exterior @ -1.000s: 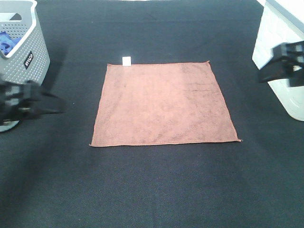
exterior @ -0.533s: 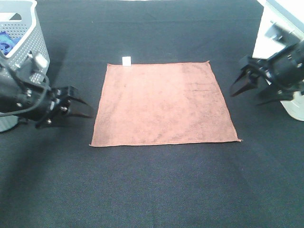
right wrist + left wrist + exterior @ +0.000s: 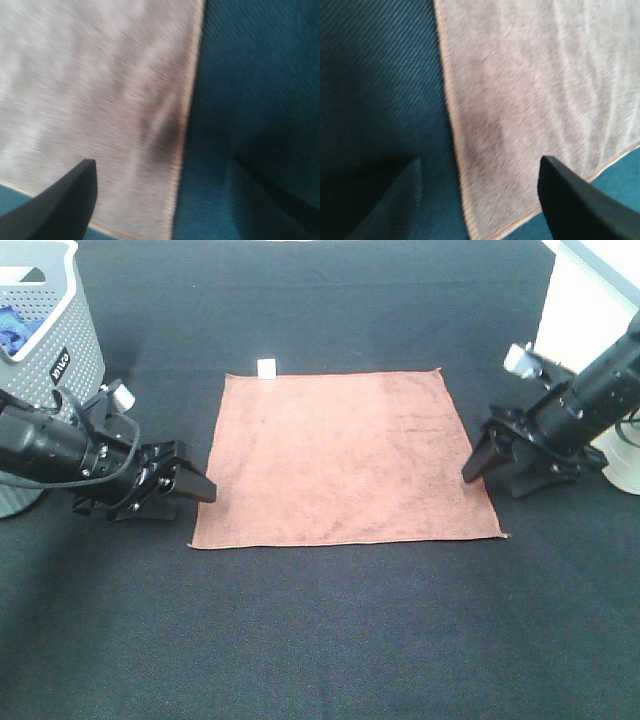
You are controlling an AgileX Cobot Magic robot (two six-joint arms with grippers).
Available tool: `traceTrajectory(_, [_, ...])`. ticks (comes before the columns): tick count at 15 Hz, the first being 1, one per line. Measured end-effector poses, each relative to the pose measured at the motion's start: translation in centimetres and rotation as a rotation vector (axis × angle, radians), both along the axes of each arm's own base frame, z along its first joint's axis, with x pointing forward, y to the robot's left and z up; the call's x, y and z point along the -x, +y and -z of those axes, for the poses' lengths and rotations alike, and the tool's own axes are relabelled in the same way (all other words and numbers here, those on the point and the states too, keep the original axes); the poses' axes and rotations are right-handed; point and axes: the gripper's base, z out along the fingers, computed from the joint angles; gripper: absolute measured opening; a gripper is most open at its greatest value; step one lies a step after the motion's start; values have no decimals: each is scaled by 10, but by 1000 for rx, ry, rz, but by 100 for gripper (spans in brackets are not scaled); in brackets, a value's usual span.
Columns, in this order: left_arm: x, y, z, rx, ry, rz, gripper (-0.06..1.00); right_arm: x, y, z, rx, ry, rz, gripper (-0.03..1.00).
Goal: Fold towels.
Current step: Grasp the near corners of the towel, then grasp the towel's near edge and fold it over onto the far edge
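Looking down from above on a black bench (image 3: 320, 640), with a towel (image 3: 345, 455) spread flat at its middle. At far left stands a grey perforated basket (image 3: 70, 350) with a blue cloth (image 3: 10, 332) inside it. Just in front of the basket the left arm reaches low toward the middle. The left fingers (image 3: 195, 483) are spread wide apart and hold nothing, right at the towel's left edge near its front corner. The left wrist view shows that stitched edge running between them, one finger over bare bench and the other over the towel. Whether they touch the surface cannot be told. The towel is a reddish-brown square, lying smooth and unfolded, with a small white tag (image 3: 267, 367) sticking out at its far left corner. At its right edge, again toward the front corner, the right fingers (image 3: 480, 458) are likewise spread wide and empty, angled down from the right arm. The right wrist view shows the towel's edge between them, one finger over the towel, the other over the bench. Behind that arm, at far right, stands a white basket (image 3: 585, 320).
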Motion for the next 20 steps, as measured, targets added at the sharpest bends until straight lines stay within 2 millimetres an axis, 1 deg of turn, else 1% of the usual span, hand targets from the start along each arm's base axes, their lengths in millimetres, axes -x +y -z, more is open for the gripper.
traceTrajectory(3, [-6, -4, 4, 38, 10, 9, 64, -2, 0, 4, 2, 8, -17, 68])
traceTrajectory(5, [-11, -9, 10, 100, 32, 29, 64, -4, 4, 10, -39, 22, -19, 68])
traceTrajectory(6, [-11, -13, 11, 131, 45, 27, 64, -5, 8, 13, -52, 22, -35, 68])
traceTrajectory(8, [-10, -25, 15, 155, 60, 40, 64, -6, 26, 15, -80, 23, -54, 68])
traceTrajectory(9, [-8, -35, 17, 171, 67, 63, 63, -6, 35, 17, -100, 26, -55, 63])
traceTrajectory(10, [-7, -41, 17, 177, 71, 67, 61, -6, 37, 18, -113, 30, -42, 58])
traceTrajectory(11, [-7, -42, 19, 185, 77, 53, 55, -6, 37, 20, -116, 35, -30, 50])
traceTrajectory(12, [-7, -42, 22, 182, 91, 30, 43, -7, 36, 22, -114, 41, -11, 38])
traceTrajectory(13, [-7, -42, 22, 182, 91, 30, 43, -7, 36, 22, -114, 41, -11, 38])
traceTrajectory(14, [-8, -41, 23, 177, 98, 14, 24, -7, 36, 25, -108, 50, 12, 21])
traceTrajectory(15, [-8, -41, 23, 179, 104, 7, 3, -6, 35, 27, -111, 66, 35, 2])
traceTrajectory(16, [-8, -41, 23, 184, 108, 6, 0, -7, 36, 27, -114, 73, 42, 0])
traceTrajectory(17, [-7, -41, 22, 188, 117, 9, 0, -7, 36, 26, -118, 80, 45, 0])
traceTrajectory(18, [-2, -41, 20, 179, 151, 27, 0, -5, 36, 25, -122, 95, 36, 0])
traceTrajectory(20, [3, -39, 8, 131, 170, 73, 0, 3, 37, 23, -118, 133, 24, 0])
